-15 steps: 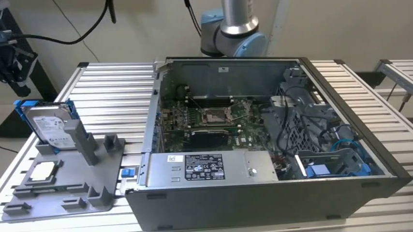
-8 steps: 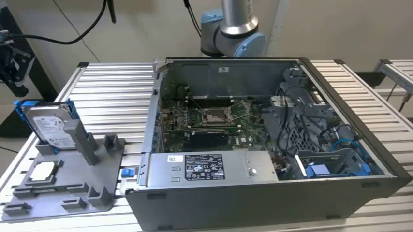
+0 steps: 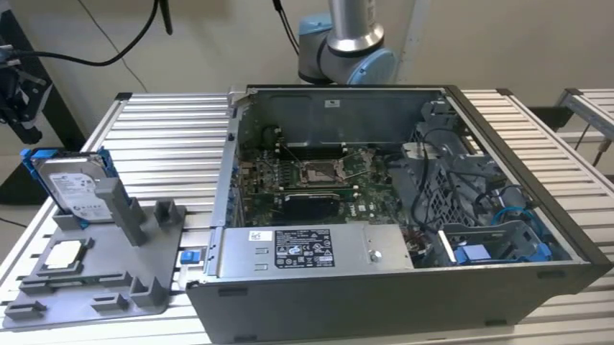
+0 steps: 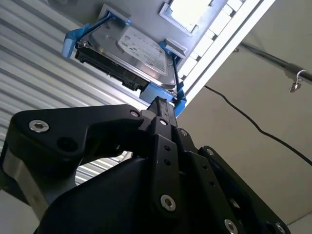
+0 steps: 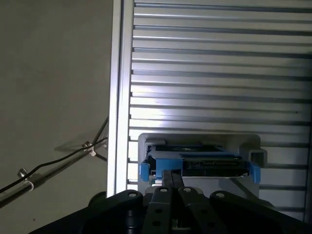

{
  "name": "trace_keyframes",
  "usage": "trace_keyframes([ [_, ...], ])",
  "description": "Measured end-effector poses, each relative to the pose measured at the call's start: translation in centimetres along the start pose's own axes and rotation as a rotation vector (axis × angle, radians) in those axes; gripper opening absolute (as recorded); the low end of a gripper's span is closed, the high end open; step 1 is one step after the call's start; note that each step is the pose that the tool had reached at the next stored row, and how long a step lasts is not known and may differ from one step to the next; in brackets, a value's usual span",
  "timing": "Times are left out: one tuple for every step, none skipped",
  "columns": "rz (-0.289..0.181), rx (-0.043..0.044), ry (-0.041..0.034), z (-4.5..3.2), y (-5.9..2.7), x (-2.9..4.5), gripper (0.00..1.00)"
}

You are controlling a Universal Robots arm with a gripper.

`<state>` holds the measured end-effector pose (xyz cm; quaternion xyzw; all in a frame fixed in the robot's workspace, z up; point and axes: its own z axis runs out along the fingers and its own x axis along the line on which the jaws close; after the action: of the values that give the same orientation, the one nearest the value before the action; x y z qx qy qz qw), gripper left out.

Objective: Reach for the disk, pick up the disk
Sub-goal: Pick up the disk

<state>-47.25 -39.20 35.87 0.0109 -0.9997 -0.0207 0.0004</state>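
The disk (image 3: 75,188) is a silver-grey drive with a white label in a blue carrier. It stands tilted in a slot at the back of a grey fixture plate (image 3: 106,277), on the exterior view's left. Both wrist views look over the black gripper at the disk (image 4: 139,51) (image 5: 200,163), which sits in its grey holder with the connector end facing the gripper. My gripper (image 4: 160,105) (image 5: 171,175) has its two thin fingers pressed together, with nothing between them. The tips are a short way from the blue carrier's corner and touch nothing. A black assembly (image 3: 17,100) hangs at the exterior view's left edge, beyond the disk.
An open computer case (image 3: 384,215) takes up the middle and right of the slatted metal table (image 3: 163,129). On the fixture plate lies a small white-topped square chip (image 3: 62,253). Cables hang beyond the table's edge (image 5: 53,163).
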Motion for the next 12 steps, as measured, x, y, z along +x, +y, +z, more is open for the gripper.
trace_keyframes([
  [0.000,0.0000,0.0000,0.00,0.00,0.00,0.00],
  [-0.001,0.0000,0.0000,0.00,0.00,0.00,0.00],
  [-0.003,0.0000,0.0001,0.00,0.00,0.00,0.00],
  [-0.006,0.0000,0.0002,0.00,0.00,0.00,0.00],
  [-0.012,0.0001,0.0006,-0.01,0.00,0.00,0.00],
  [-0.020,0.0000,0.0008,0.00,0.00,0.01,0.00],
  [-0.030,0.0000,0.0012,0.00,0.00,0.00,0.00],
  [-0.042,0.0000,0.0016,0.01,0.00,0.01,0.00],
  [-0.054,0.0000,0.0022,0.00,0.00,0.00,0.00],
  [-0.066,0.0001,0.0027,0.00,0.00,0.00,0.00],
  [-0.078,0.0000,0.0032,0.00,0.00,0.00,0.00],
  [-0.090,0.0001,0.0037,0.00,0.00,0.00,0.00],
])
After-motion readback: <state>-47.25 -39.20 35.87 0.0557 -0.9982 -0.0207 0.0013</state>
